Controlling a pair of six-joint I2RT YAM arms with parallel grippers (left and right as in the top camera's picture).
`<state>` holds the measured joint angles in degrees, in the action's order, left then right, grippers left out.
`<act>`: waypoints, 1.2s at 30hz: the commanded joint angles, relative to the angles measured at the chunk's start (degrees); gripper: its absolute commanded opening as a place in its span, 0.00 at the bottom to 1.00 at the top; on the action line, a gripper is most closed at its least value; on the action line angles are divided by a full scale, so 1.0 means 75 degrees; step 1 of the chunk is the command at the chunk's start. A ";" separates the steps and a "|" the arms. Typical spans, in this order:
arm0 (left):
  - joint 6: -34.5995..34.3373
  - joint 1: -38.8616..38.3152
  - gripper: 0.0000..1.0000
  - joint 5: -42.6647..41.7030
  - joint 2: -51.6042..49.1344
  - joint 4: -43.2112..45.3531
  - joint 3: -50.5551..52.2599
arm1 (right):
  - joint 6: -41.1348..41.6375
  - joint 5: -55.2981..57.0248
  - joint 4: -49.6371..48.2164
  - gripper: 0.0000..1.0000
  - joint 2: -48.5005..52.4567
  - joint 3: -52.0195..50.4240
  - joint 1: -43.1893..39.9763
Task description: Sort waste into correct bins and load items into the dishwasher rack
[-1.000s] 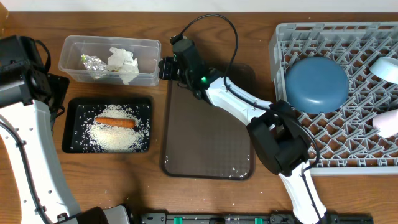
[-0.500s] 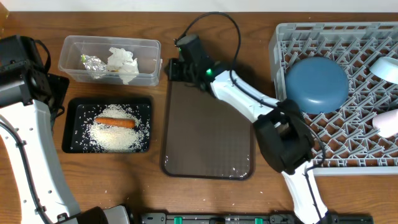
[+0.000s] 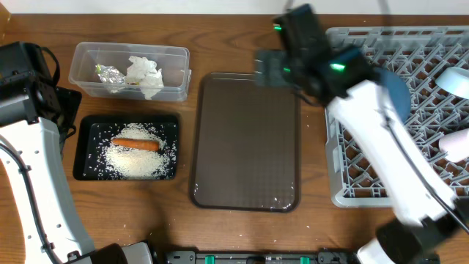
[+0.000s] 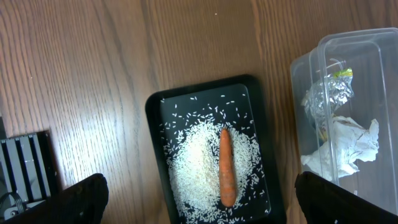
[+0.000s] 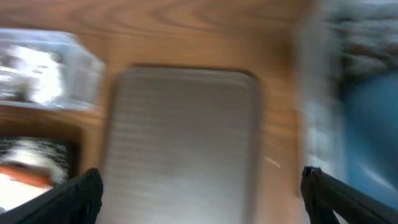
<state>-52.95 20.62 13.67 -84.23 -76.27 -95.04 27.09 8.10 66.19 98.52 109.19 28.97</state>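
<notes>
The left fingers (image 4: 84,199) are being held spread wide, with nothing pinched. In the left wrist view the shallow black rectangular tray (image 4: 152,124) is being framed between them, well below. In that tray the small orange carrot (image 4: 227,168) is lying lengthwise on the heap of loose white rice grains (image 4: 189,174). The carrot is being judged firm, smooth and light, best pinched across its thicker middle. The rice would be scattered rather than gripped.

Just beside the tray on the wooden counter (image 3: 168,220), the clear plastic rectangular tub (image 3: 130,47) is holding the crumpled white paper napkin (image 3: 144,73) and the crinkly foil wrapper (image 3: 108,73). Both are being judged soft, nearly weightless and easily crushed, so any raised fold would serve.

The right fingers (image 5: 68,199) are likewise being held wide apart and unloaded, over the brown serving tray (image 5: 180,137); that view is blurred. The large dark-blue round bowl (image 5: 370,130) is sitting in the grey plastic dishwasher rack (image 3: 352,176), off to one side of these fingers and apart from them. It is being judged stiff, slick and fairly heavy, best taken by the rim. No chopsticks are being shown.
</notes>
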 commanded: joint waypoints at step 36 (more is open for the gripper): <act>-0.0099 0.0041 0.98 0.0041 0.0000 -0.0026 0.0058 | 0.0093 0.0117 0.3689 0.99 -0.0950 -0.2311 0.0679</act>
<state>-52.95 20.64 13.67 -84.23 -76.27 -95.04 26.96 10.55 93.80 92.62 92.14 33.34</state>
